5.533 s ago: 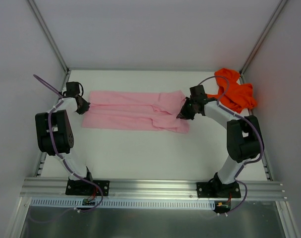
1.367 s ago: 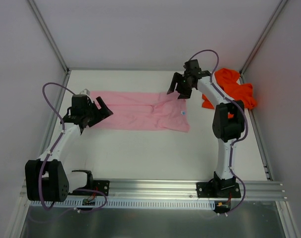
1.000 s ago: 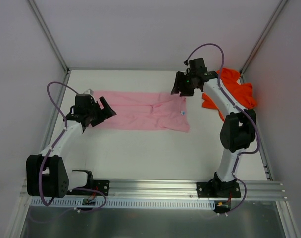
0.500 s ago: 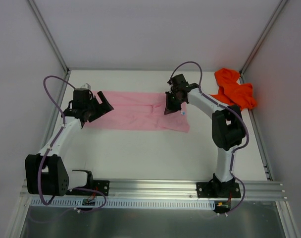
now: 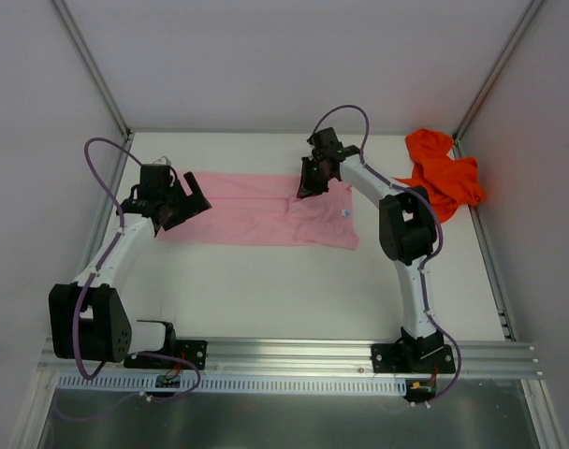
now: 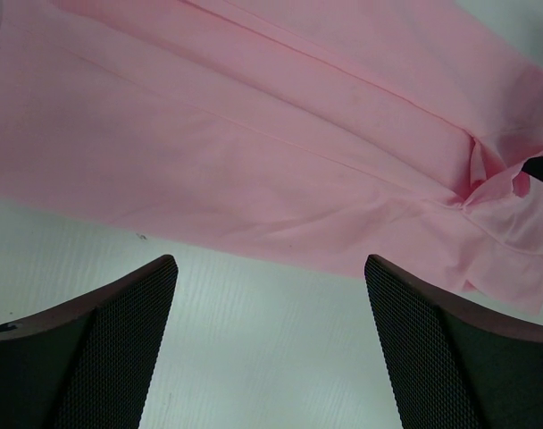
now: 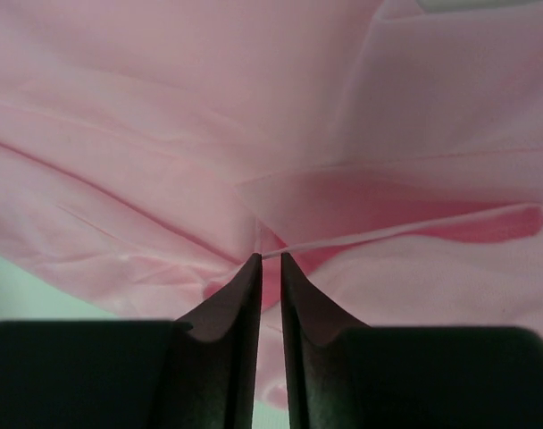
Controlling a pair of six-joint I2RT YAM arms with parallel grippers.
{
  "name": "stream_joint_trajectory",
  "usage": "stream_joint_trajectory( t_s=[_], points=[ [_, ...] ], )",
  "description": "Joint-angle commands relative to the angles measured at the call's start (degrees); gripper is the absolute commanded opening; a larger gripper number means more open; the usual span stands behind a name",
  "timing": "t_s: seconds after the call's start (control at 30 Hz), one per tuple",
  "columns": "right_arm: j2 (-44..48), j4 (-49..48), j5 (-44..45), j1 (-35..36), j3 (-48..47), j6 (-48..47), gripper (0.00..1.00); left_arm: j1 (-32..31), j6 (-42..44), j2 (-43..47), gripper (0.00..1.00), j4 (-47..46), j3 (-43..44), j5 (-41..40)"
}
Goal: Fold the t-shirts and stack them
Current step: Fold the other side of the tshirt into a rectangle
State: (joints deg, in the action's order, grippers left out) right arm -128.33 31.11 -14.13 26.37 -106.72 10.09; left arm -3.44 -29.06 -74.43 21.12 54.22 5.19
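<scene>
Shirts are two: pink t-shirt (image 5: 256,213) flat, right gripper (image 7: 268,259) slightly open at it; orange t-shirt (image 5: 444,173) far right; left gripper (image 6: 267,273) spread apart.

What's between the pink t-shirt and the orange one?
Only bare table, with the right arm crossing above it, separates the pink t-shirt from the orange t-shirt; the top view shows this.
</scene>
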Motion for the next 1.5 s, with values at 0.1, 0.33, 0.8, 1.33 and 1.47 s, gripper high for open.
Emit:
stream_joint_trajectory(
  t_s=[0.1, 0.33, 0.8, 1.33, 1.47],
  points=[
    [-3.41, -0.35, 2.0, 0.0, -4.99, -0.15, 0.19, -0.42, 4.09, -1.5, 0.89, 2.16, 5.89, -2.56],
    [-1.4, -0.61, 1.21, -1.58, -15.0, -1.29, 0.42, -0.42, 11.12, -4.93, 0.94, 3.84, 14.33, 2.35],
    [15.47, 3.87, 3.93, -0.8, 0.25, -9.12, 0.01, -0.42, 10.95, -4.93, 0.96, 1.9, 13.29, 4.57],
    [7.58, 1.75, 6.22, 4.21, 7.41, -6.66, 0.01, -0.42, 10.6, -2.74, 0.95, 2.78, 10.39, 3.51],
    [2.66, 3.07, 6.92, 4.3, 1.78, -6.83, 0.01, -0.42, 11.13, -2.12, 0.96, 3.31, 9.68, 2.28]
  ],
)
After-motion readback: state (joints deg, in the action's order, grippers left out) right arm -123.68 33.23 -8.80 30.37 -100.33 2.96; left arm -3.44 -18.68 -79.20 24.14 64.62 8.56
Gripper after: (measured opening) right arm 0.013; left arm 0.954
